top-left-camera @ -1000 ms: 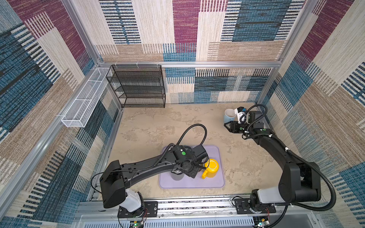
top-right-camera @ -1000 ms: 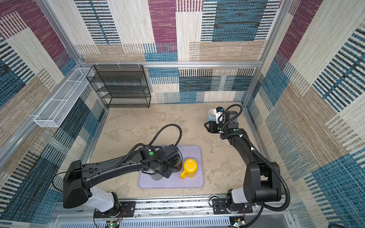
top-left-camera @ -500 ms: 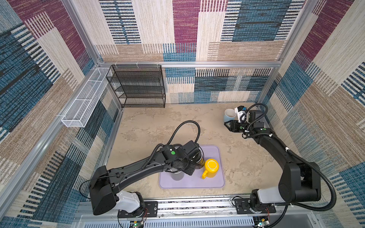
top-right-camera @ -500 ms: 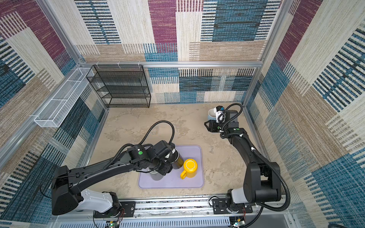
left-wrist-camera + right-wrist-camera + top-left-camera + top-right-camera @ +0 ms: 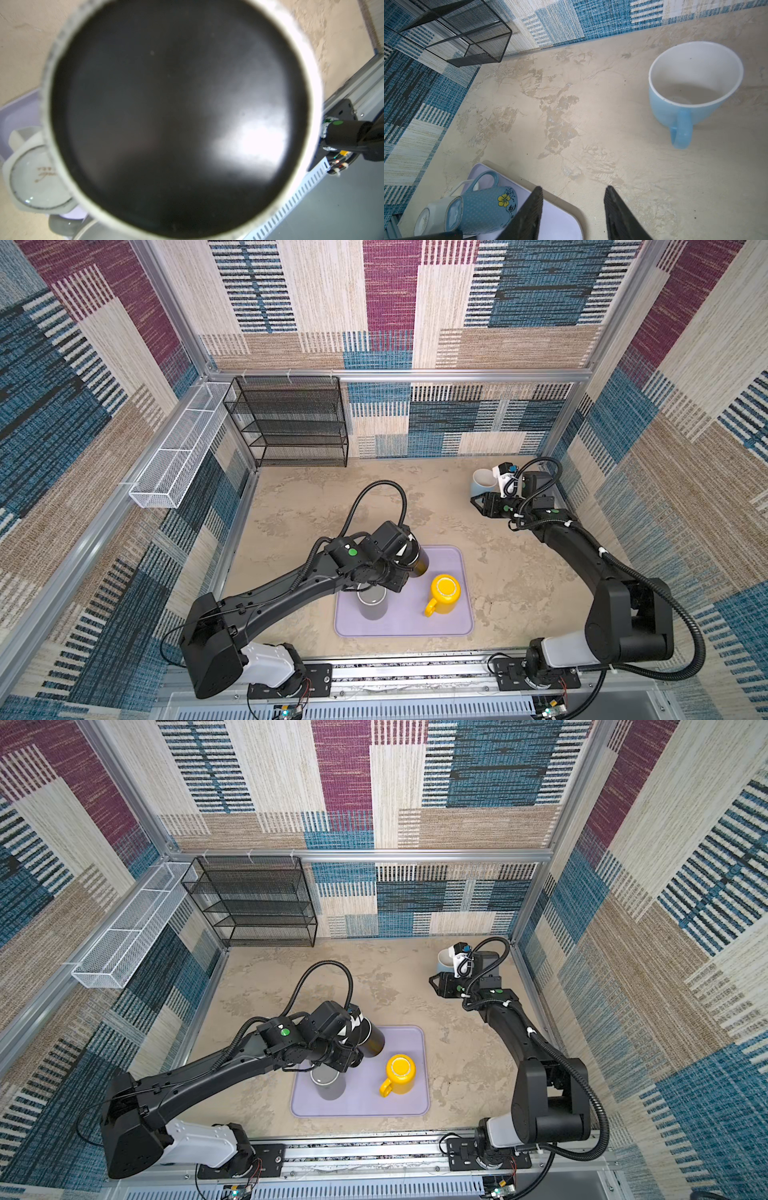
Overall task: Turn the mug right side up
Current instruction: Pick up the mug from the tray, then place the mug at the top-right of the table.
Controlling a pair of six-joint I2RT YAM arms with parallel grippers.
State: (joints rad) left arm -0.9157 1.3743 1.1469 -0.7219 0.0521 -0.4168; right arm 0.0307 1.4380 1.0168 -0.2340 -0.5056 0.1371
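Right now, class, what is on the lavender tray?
A yellow mug, upside down, and a grey cup partly covered by the left arm. The left gripper holds a black mug tilted above the far edge. The tray under the arm is hidden.

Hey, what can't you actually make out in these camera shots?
Left jaws' hold on the black mug: hidden by the wrist in both top views; the blurred mug fills the left wrist view.
Grey mug: the left arm covers part of it in both top views, handle unseen.
Gold lettering on the white mug, left wrist view: too small and blurred to read.
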